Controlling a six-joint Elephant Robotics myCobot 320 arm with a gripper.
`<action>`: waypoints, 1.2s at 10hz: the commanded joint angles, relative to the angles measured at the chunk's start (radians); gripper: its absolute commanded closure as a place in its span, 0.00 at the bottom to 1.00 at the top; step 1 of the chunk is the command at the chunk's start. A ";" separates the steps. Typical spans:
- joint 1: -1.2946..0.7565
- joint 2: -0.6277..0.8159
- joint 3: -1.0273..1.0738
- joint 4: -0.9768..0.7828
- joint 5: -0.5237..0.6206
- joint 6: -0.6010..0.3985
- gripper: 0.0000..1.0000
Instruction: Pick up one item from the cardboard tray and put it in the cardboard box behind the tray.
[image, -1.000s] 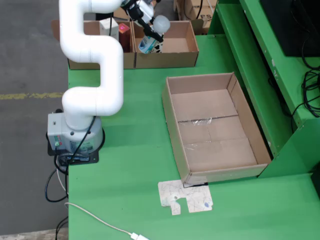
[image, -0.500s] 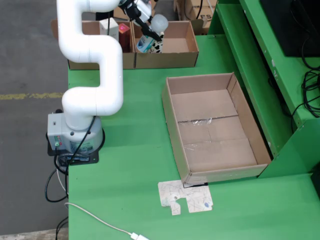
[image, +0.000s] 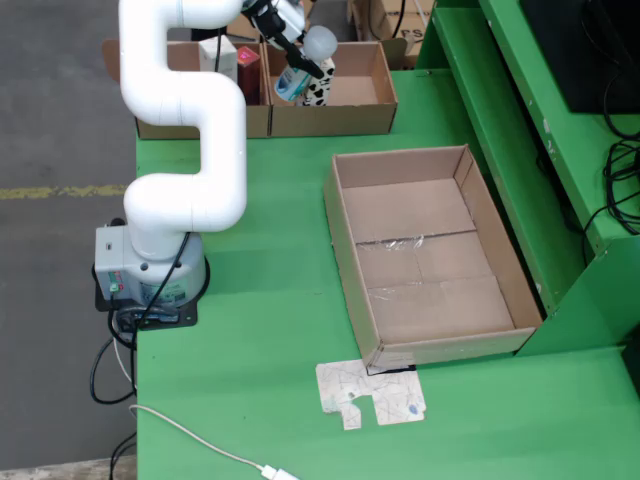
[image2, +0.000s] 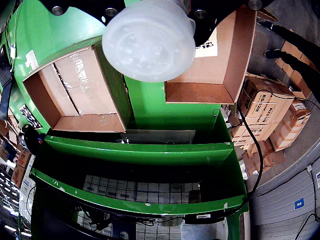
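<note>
Bottle (image: 308, 72) in gripper (image: 296, 62) above box (image: 378, 92)

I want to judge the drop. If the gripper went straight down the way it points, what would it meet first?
Probably the floor of the small cardboard box. The gripper holds the bottle tilted over it, and that patch looks bare. Depth is uncertain from both views.
</note>
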 joint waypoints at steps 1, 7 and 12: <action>-0.008 0.016 0.023 0.010 -0.003 0.010 1.00; -0.058 -0.050 0.023 0.064 0.044 -0.022 1.00; -0.093 0.033 -0.201 0.147 0.094 0.014 1.00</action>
